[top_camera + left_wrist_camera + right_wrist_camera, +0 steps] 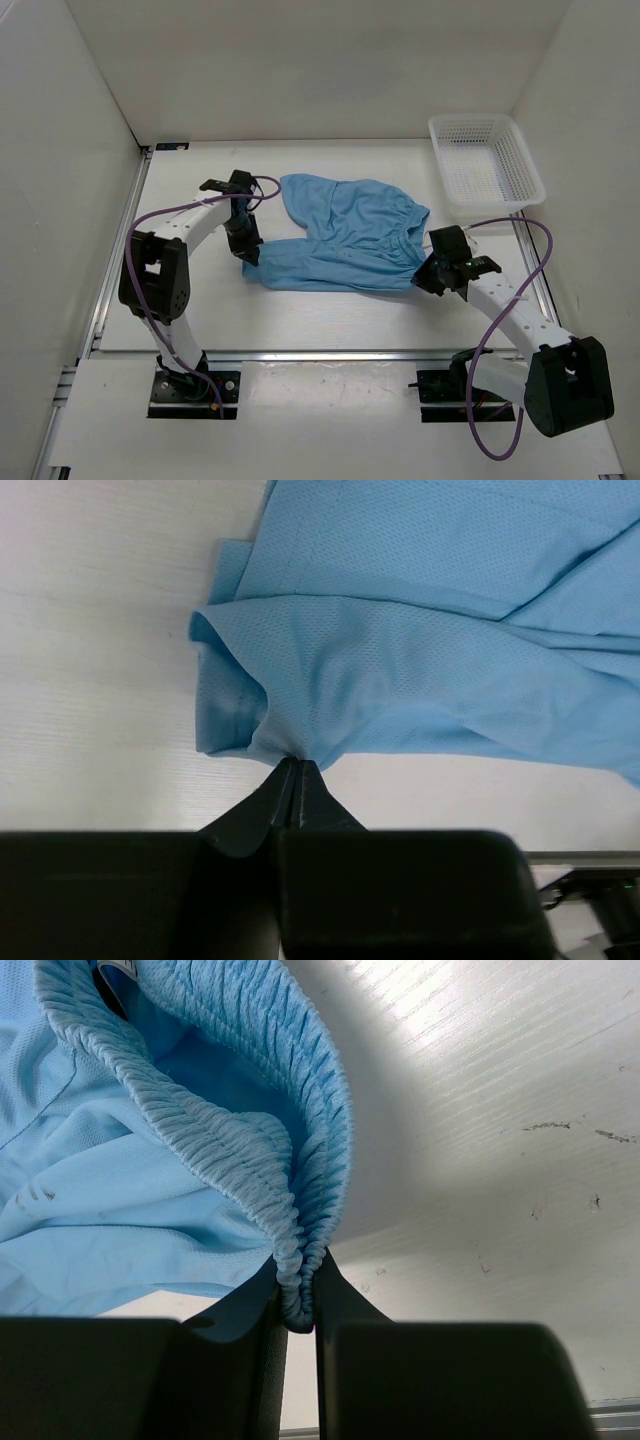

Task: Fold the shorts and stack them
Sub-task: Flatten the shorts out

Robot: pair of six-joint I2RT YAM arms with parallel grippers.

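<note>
Pinching a leg hem [232, 730] in my left pincer [296, 772] and the waistband [250, 1160] in my right pincer [297, 1305], I hold the shorts [340, 240] on the surface [330, 320] between them. Their long axis runs left to right.

White table [330, 322] with blue shorts [340, 238] and mesh basket [495, 206]
</note>
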